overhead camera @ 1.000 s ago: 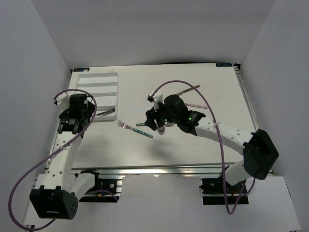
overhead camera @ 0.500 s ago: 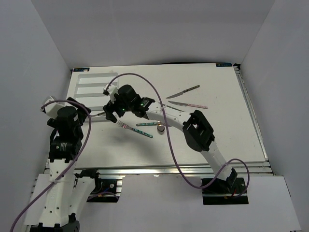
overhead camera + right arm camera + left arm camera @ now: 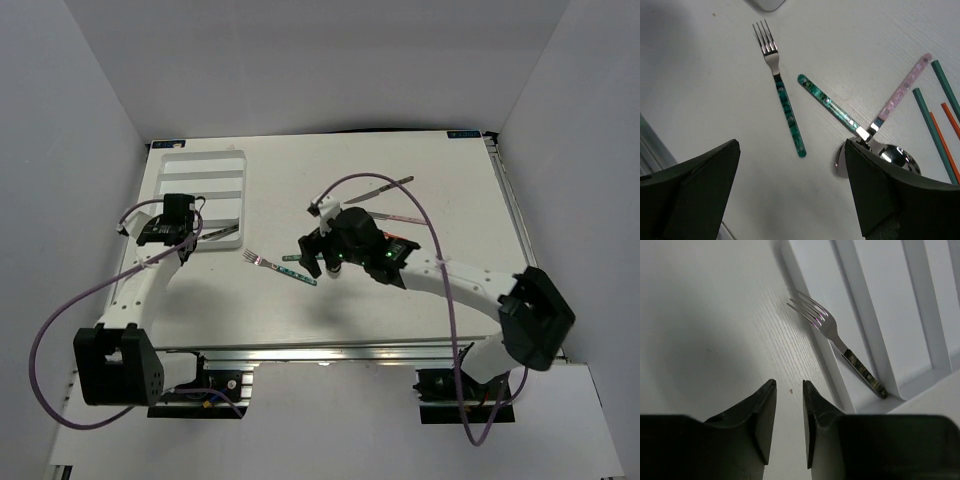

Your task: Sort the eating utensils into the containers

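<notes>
A dark-handled fork [image 3: 840, 342] lies across the rim of the white tray [image 3: 890, 300], tines out over the table. My left gripper [image 3: 788, 384] hovers just short of it, jaws a narrow gap apart with nothing between them. From above, this gripper [image 3: 175, 243] sits at the tray's [image 3: 243, 185] near edge, beside the fork [image 3: 220, 233]. My right gripper [image 3: 790, 150] stands wide open over a green-handled fork [image 3: 786, 110]. Right of it a green-handled spoon [image 3: 832, 107] crosses a pink-handled utensil [image 3: 900, 92], with green and red chopsticks [image 3: 935, 132] beyond.
Two knives [image 3: 385, 187] [image 3: 402, 216] lie at the back right of the table. My right arm [image 3: 440, 270] stretches across the middle, its cable looping above it. The aluminium rail [image 3: 330, 352] runs along the near edge.
Half a second ago my right gripper was over by the tray's corner; it is back above the green fork. The left gripper has swung in toward the tray and its jaws have narrowed.
</notes>
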You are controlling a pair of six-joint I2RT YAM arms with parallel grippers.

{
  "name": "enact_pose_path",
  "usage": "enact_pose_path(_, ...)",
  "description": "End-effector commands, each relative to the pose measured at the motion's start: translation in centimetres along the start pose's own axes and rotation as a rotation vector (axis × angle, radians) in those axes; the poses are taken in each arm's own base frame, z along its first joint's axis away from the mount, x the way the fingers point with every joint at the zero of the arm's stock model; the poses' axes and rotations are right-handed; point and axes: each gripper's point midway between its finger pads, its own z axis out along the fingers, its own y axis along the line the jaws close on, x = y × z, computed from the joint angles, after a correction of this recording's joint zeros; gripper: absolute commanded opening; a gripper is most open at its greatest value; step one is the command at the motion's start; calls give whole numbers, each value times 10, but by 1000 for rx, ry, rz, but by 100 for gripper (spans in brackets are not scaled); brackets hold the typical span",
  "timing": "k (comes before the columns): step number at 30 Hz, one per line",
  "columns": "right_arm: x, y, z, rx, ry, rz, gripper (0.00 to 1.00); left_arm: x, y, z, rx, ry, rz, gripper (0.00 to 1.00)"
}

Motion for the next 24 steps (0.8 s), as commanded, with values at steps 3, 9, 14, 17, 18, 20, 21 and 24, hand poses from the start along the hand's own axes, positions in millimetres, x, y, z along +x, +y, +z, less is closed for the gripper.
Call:
enact_pose_path(3,14,1,-32,-2,-51,17,89,-10,8,32,-108,-24,-196,33)
enact_pose_path(9,14,-2,-51,-1,-86,8,89,24,29,80,-179,89,-244,13)
enact_pose_path(14,13,-3,-56,-4,-94,-20,89,39,27,104,-158,111,-270,0)
enact_pose_path(17,14,-2,-56,-6,-93,-30,89,41,31,113,-168,98,-277,0)
enact_pose_path(18,13,-3,-57,-7,-94,-31,89,39,30,115,-165,84,-281,0)
enact_pose_path(20,14,-2,-57,-8,-96,-33,89,31,27,118,-148,52,-299,0)
enact_pose_path(21,13,-1,-57,-11,-98,-35,89,27,27,119,-145,33,-299,0)
enact_pose_path(24,14,-1,-56,-16,-99,-39,89,18,17,123,-92,1,-322,0)
